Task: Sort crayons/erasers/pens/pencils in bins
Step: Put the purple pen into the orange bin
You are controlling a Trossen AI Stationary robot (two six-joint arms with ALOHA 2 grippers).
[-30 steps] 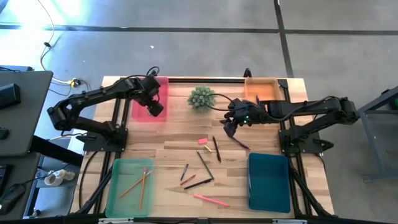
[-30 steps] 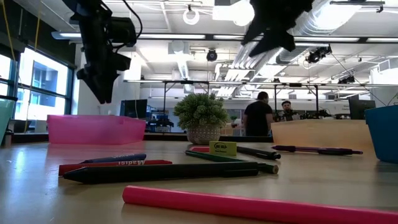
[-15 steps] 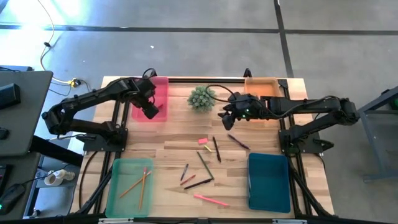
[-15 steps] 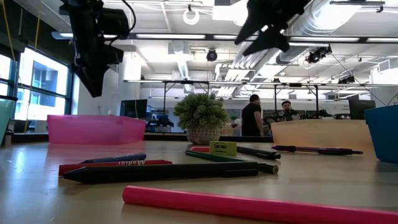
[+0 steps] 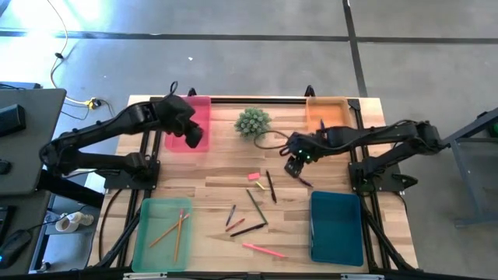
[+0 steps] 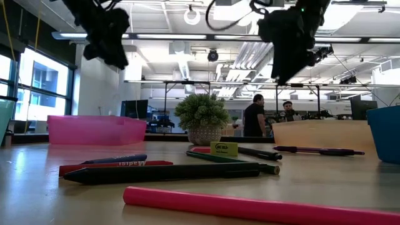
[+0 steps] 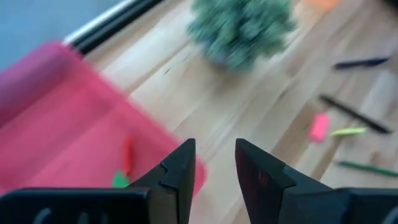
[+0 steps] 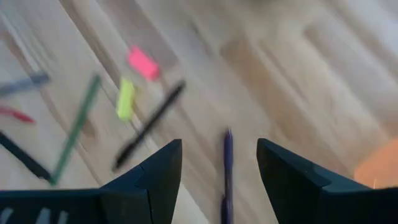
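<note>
The right gripper [image 5: 294, 165] hangs over the wooden table [image 5: 218, 175] right of centre, its fingers spread wide and empty — the purple pen [image 8: 227, 163] lies on the wood directly between them in the right wrist view. The left gripper [image 5: 193, 137] hovers at the near right corner of the pink bin [image 5: 189, 123], fingers [image 7: 180, 168] parted by a narrow gap with nothing between them.

On the planks near the middle lie a pink eraser [image 5: 254, 176] and a yellowish eraser [image 8: 125, 98] beside a black pen [image 5: 271, 187], then a dark green pencil [image 5: 257, 206], two short crayons [image 5: 231, 215] and another black stick, and nearest the front edge a pink pencil [image 5: 263, 250]. A small potted plant [image 5: 252, 122] stands at the far middle. Beyond the table the low view shows an open workshop with ceiling ducts, tall windows and two people [image 6: 257, 117] standing far off.

The pink bin holds a green eraser [image 7: 120, 180] and a red piece, probably another eraser. The light green bin [image 5: 161, 234] at near left holds orange pencils [image 5: 177, 230]. The orange bin [image 5: 329, 113] sits far right, the teal bin [image 5: 336, 228] near right — the orange one holds what looks like a pen, the teal one looks empty.
</note>
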